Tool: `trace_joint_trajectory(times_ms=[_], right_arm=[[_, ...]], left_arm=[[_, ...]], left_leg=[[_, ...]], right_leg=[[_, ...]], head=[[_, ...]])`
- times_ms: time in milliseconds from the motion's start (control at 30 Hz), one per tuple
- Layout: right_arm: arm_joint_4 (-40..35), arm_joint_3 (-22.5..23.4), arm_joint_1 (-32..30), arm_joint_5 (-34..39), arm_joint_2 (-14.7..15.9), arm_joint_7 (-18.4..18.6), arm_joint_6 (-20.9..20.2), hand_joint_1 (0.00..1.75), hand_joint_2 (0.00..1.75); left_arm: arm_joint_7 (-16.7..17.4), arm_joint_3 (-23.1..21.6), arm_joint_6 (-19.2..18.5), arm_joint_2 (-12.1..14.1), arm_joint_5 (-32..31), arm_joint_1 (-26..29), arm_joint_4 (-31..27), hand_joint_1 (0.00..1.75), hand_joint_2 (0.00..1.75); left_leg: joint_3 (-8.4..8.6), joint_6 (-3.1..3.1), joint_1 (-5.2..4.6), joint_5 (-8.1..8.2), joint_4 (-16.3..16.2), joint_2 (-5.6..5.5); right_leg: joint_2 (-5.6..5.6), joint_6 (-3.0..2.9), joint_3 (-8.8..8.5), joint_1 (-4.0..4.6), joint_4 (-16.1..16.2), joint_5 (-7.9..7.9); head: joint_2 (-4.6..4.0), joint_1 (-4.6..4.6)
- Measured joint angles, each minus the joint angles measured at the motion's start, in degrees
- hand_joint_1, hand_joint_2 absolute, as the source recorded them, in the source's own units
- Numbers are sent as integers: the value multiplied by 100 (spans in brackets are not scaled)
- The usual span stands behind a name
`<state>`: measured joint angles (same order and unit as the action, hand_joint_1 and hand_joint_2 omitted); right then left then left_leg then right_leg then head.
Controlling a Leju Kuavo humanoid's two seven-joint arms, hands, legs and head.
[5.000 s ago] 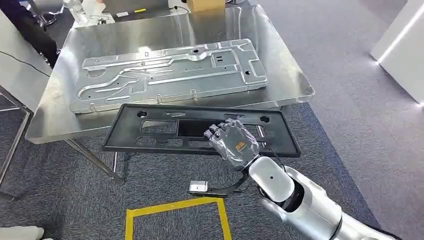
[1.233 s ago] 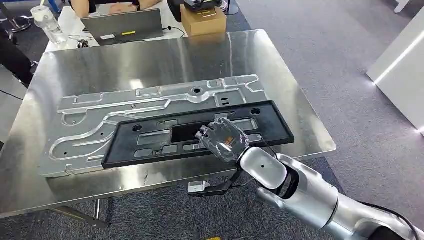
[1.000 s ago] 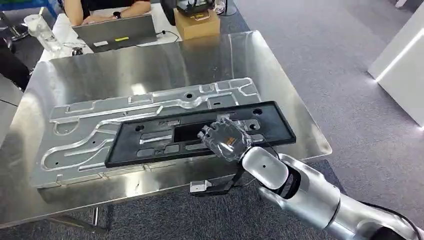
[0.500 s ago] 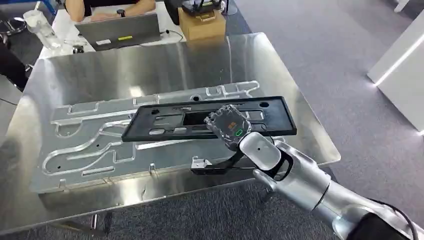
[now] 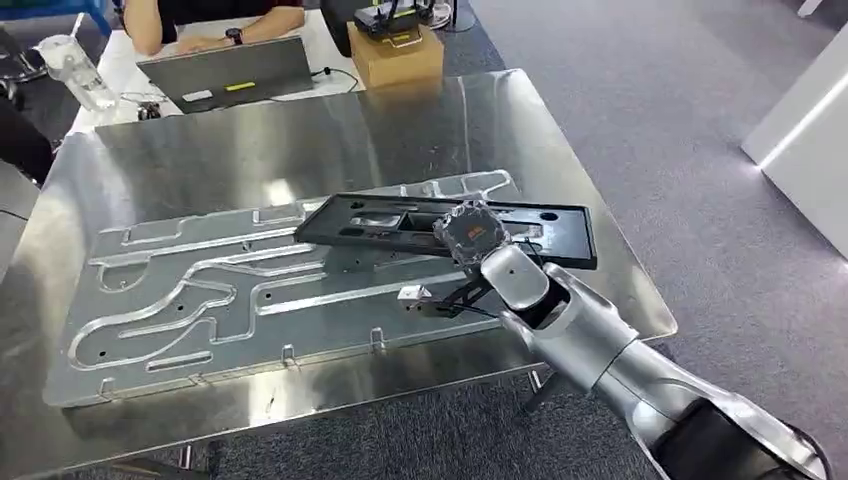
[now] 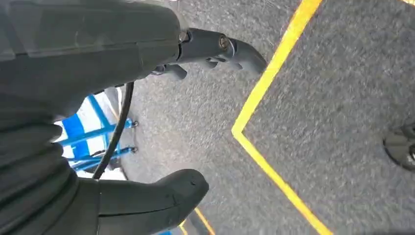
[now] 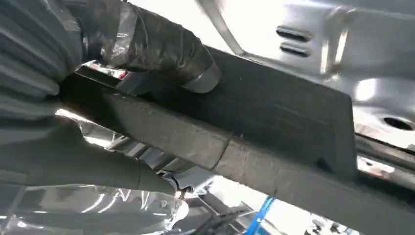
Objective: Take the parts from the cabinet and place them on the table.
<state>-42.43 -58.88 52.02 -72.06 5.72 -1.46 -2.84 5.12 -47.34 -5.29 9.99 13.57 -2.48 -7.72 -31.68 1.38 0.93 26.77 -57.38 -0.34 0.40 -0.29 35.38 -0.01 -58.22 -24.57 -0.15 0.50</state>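
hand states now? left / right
Left hand: open, holding nothing, fingers apart above the floor.
Right hand: gripping the black panel over the metal sheet.

A black panel [image 5: 420, 222] is gripped by the right hand [image 5: 470, 233] above a large stamped metal plate [image 5: 250, 285] lying on the steel table [image 5: 300, 130]. A laptop [image 5: 225, 70] and cardboard box [image 5: 400, 55] are seen beyond the table's far edge.
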Motion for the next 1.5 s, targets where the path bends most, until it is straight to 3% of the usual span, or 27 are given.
trace_joint_trajectory(times_ms=[67,200,367,400,800,833,1400,1433,1467,1500], right_arm=[[77,0,-30,0,-39,0,-2,175,175],[153,13,-52,0,-100,-11,0,175,175],[227,28,-66,0,-133,-33,0,175,175],[236,28,-66,2,-135,-33,0,0,0],[302,28,-151,2,-181,-81,0,0,0],[302,28,-160,2,-181,-87,0,0,0],[193,28,-217,59,-264,-164,96,0,0],[125,31,-222,87,-271,-168,118,0,0],[25,39,-229,111,-271,-168,151,0,0],[-88,59,-257,133,-262,-171,201,0,0]], left_arm=[[-2,-4,-2,0,6,-9,0,0,175],[20,-15,-46,0,57,-13,0,0,175],[50,-15,-122,0,85,-10,0,0,175],[52,-15,-122,0,85,-10,0,0,175],[114,-22,0,0,79,-10,0,0,175],[116,-24,0,0,76,-11,0,0,0],[203,-28,-37,0,181,-10,0,0,0],[210,-31,-37,15,186,-1,0,0,0],[225,-31,-37,15,186,-9,0,0,0],[234,-31,-37,13,188,-15,0,0,0]], left_leg=[[34,-35,7,30,41,1],[54,-53,17,42,54,2],[62,-152,28,48,62,4],[62,-156,28,46,62,6],[60,-176,15,51,49,7],[60,-176,15,52,48,7],[53,-169,11,67,33,8],[68,-89,-12,28,33,1],[149,-12,-9,-75,206,12],[256,-25,78,-176,400,76]], right_leg=[[-4,-49,-16,16,-24,-40],[-4,-88,-14,32,-47,-70],[-5,-97,-15,41,-63,-76],[-5,-97,-15,41,-65,-76],[-8,-95,-25,24,-65,-75],[-8,-95,-25,23,-65,-75],[-9,-86,-32,3,-45,-65],[-5,-5,-53,-22,11,-5],[11,36,-113,13,105,45],[9,37,-125,6,98,-30]], head=[[0,-2],[0,-2],[0,0],[0,-2],[0,-2],[0,-2],[0,-2],[0,0],[0,4],[0,-4]])
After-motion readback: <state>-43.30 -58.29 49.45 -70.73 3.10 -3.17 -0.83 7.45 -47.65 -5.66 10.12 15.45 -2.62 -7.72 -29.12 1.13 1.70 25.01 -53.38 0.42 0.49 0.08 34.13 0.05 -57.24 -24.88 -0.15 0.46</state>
